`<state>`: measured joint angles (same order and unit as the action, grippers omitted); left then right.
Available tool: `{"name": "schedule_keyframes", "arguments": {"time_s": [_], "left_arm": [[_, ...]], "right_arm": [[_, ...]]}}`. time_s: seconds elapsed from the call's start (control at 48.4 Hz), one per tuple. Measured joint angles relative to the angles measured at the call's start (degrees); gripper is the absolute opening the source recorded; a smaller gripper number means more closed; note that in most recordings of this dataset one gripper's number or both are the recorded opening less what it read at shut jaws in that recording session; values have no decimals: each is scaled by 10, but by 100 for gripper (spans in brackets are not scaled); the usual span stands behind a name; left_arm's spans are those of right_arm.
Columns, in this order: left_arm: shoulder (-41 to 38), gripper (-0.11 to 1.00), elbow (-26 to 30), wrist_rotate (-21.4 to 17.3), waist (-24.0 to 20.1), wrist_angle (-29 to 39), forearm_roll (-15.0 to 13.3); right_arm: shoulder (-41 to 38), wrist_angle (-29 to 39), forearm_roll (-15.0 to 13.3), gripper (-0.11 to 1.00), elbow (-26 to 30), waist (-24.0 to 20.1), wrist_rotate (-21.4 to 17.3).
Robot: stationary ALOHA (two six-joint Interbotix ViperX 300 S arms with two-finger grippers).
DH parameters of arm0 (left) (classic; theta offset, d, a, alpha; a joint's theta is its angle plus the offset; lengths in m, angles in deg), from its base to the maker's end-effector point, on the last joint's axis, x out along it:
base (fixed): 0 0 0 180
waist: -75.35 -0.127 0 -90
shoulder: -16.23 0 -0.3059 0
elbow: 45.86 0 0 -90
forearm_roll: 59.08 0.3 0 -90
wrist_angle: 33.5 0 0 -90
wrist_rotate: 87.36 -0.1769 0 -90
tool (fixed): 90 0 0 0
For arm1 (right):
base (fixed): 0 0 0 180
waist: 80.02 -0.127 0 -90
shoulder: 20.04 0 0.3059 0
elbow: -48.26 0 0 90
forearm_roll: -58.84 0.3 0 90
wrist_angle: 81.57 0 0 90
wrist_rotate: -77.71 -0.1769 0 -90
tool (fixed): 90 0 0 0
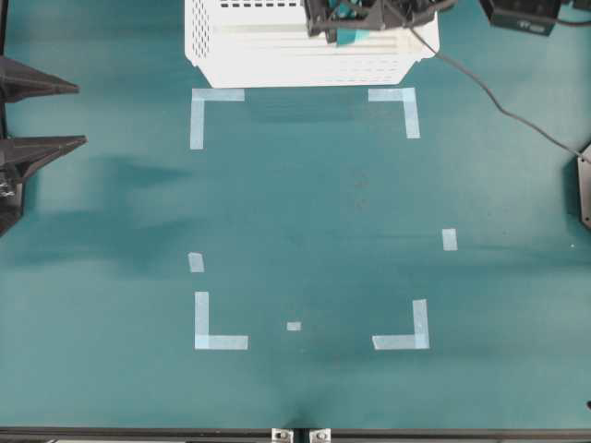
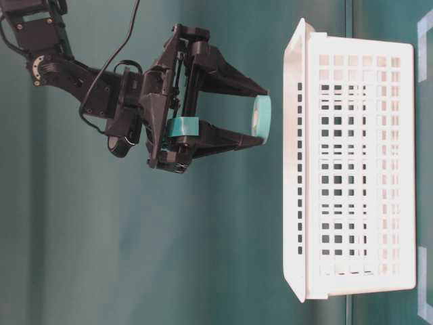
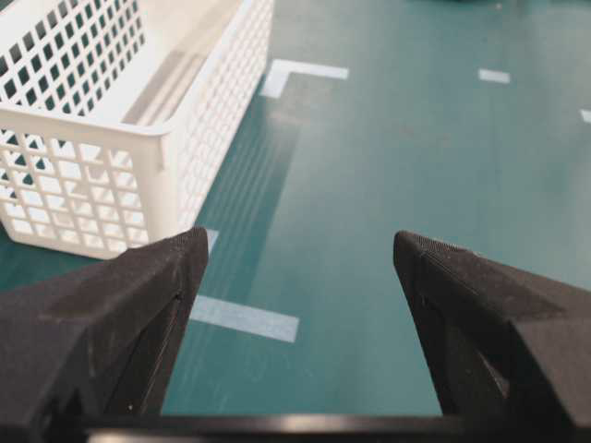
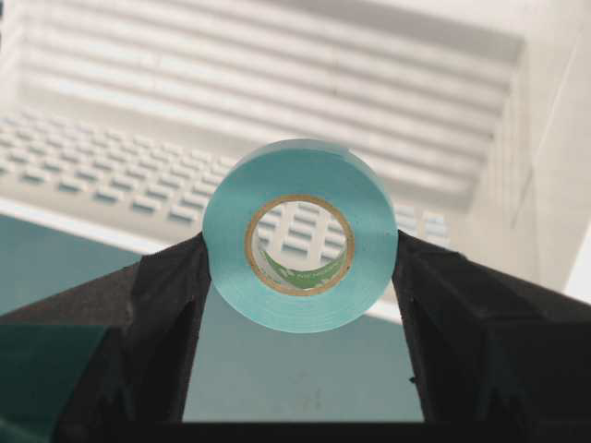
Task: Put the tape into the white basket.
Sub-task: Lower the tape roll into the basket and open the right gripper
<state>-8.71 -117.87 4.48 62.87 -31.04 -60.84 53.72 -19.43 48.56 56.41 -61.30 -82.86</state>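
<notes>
The turquoise tape (image 4: 300, 175) lies flat between the fingers of my right gripper (image 4: 300, 245), which is shut on it. In the overhead view this gripper (image 1: 355, 20) hangs over the right part of the white basket (image 1: 277, 51), with the tape (image 1: 351, 35) at its tips. From table level the tape (image 2: 262, 122) is just outside the basket's rim (image 2: 296, 169), above the open top. My left gripper (image 3: 300, 245) is open and holds nothing. It stays raised at the table's left edge (image 1: 81, 114), beside the basket's corner (image 3: 157, 148).
Pale-blue L-shaped marks (image 1: 217, 109) (image 1: 397, 106) (image 1: 218, 328) (image 1: 406, 332) and small strips (image 1: 449, 239) (image 1: 196, 262) lie flat on the green table. A black cable (image 1: 499, 106) trails from the right arm toward the right edge.
</notes>
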Motion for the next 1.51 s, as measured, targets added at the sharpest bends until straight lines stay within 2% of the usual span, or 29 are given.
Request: {"name": "schedule_keyframes", "arguments": {"time_s": [0.579,0.703,0.785,1.282,1.406,1.509], "left_arm": [[0,86,0,0,1,0,0],[0,86,0,-1,1,-1,0],[0,86,0,0,1,0,0],[0,86,0,0,0,0,0],[0,86,0,0,1,0,0],[0,86,0,0,0,0,0]], "right_arm": [[-12,-14,4,68,0,19,32],[-12,-14,7,91,0,19,43],[-12,-13,8,98,0,19,50],[-12,-11,16,99,0,19,57],[-12,-10,33,99,0,20,70],[-12,-11,60,99,0,18,85]]}}
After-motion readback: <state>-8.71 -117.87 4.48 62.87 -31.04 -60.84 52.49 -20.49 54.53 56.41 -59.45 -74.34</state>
